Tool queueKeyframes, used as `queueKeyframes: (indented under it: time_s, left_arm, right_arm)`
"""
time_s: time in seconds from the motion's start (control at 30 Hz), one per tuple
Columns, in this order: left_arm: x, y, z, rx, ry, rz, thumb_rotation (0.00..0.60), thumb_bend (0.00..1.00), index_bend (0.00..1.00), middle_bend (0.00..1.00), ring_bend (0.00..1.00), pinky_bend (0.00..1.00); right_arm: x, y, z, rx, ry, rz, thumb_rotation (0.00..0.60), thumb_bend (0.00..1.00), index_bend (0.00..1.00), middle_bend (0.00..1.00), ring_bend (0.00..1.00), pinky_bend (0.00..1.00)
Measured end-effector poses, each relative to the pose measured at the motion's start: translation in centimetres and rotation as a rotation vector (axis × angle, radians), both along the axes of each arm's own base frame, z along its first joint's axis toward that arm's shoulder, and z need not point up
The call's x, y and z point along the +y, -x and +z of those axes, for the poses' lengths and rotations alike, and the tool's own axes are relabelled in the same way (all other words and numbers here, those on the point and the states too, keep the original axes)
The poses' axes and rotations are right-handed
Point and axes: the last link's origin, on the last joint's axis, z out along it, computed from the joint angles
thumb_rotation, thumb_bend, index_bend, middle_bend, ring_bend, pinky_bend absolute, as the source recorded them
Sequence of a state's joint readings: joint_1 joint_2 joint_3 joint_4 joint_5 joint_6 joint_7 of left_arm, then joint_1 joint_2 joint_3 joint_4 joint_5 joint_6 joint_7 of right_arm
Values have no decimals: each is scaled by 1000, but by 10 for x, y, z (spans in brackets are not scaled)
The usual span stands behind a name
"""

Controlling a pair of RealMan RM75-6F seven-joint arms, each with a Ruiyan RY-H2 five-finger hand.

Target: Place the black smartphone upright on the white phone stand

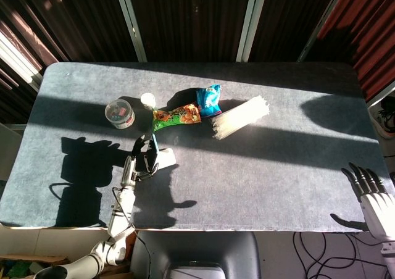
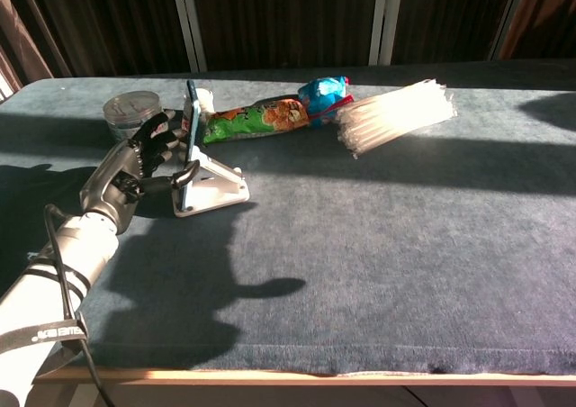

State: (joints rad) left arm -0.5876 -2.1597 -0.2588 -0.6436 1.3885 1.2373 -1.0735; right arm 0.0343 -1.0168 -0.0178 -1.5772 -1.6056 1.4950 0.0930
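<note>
Two hands: left hand (image 2: pixel 135 166) fingers splayed by phone (image 2: pixel 191 119), right hand (image 1: pixel 374 195) released off sunlit grey table (image 2: pixel 405 227).

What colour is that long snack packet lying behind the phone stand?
Mostly green with orange print; the snack packet shows best in the chest view.

A snack bag (image 2: pixel 256 119), straw bundle (image 2: pixel 396 112), and round container (image 2: pixel 129 112) are crowding the far side behind the phone stand (image 2: pixel 212 186). Bare table (image 2: pixel 405 245) is lying open to the stand's right and front.
</note>
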Motion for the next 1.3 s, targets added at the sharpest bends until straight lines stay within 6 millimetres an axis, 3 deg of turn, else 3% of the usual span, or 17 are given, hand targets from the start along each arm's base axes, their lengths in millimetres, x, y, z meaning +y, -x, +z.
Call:
queueKeyframes:
  time_s: [0.43,0.63,0.83,0.93,1.07,1.3]
  left_arm:
    - [-5,-7,7,26,-35,-66,600,278,0,0,0,0]
    - [-13,-1,32,106,-110,-166,600,303,0,0,0,0]
    - [-23,40,86,439,-167,-223,600,335,0,0,12,68]
    - [-34,63,117,676,-173,-216,600,335,0,0,0,5]
    - [-58,87,151,1007,-207,-143,600,337,0,0,0,0]
    - [-97,99,180,1402,-252,-42,600,340,0,0,0,0]
  right_arm:
    - [0,0,1,-3,4,2,600,179,0,0,0,0]
    - [1,1,2,-3,2,2,600,180,0,0,0,0]
    - [1,1,0,1,-9,-6,600,179,0,0,0,0]
    - [1,1,-1,3,-7,-10,600,179,0,0,0,0]
    - [-1,0,-3,9,-8,-6,600,179,0,0,0,0]
    - [-6,-4,-12,24,-31,-1,600,179,0,0,0,0]
